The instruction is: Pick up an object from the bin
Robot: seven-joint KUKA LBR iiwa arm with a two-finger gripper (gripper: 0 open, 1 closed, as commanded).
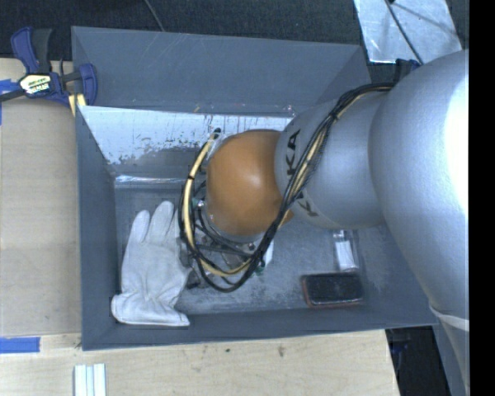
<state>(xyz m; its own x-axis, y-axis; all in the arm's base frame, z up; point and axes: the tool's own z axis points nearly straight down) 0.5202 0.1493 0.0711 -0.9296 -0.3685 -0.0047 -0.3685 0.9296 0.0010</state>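
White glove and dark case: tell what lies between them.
Camera view: beside the white glove the arm's cabled wrist, then bare floor up to the dark case.

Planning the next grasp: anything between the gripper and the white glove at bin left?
Nothing visible: the gripper, below the orange wrist cover, sits beside the white glove; the dark case lies on its other side.
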